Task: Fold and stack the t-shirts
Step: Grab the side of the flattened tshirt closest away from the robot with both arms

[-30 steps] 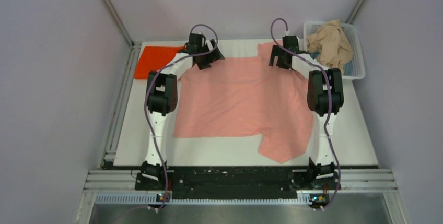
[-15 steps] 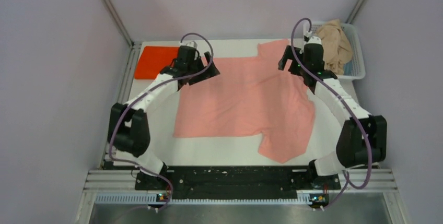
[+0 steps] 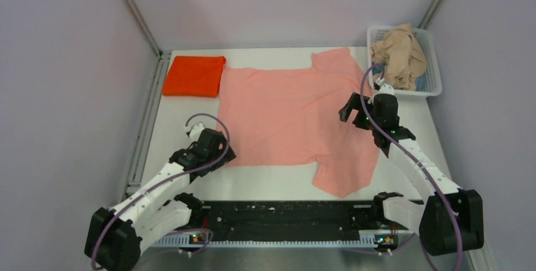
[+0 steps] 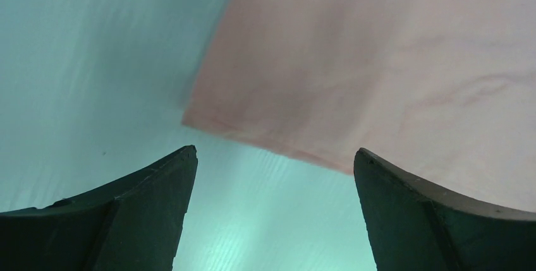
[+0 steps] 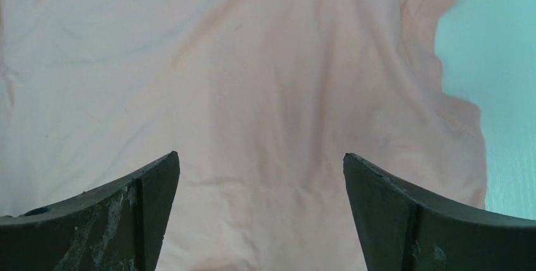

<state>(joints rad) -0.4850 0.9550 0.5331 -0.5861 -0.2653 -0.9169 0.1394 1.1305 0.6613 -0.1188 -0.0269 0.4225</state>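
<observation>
Nearest the bases, the left gripper [image 4: 275, 155] hangs low over the white table [image 3: 180, 122] with its fingers spread wide and nothing between them. Its wrist view shows the near-left hem corner [image 4: 193, 118] of the salmon-pink t-shirt [image 3: 291, 116] just ahead of the gap. I cannot tell from these views whether the fingertips touch the table. A little farther out, the right gripper [image 5: 259, 160] hovers over the shirt's right side, jaws likewise apart and empty, with rumpled cloth and a wavy edge beneath it. The shirt lies spread across the middle of the table, mostly flat. Its near sleeve [image 3: 344, 179] splays toward the bases, and another flap reaches the far edge. The cloth looks thin, light and limp, so it should drape and trail rather than hold a shape. A hold at one point would likely bunch it. The better grips are probably at hem corners or shoulder seams, one per arm, pinched low against the table to catch a single layer. At the far left a bright orange-red t-shirt [image 3: 193, 76] sits already folded, just beside the pink one. At the far right a beige-tan t-shirt [image 3: 398, 53] lies crumpled in the white lattice basket [image 3: 435, 72].
</observation>
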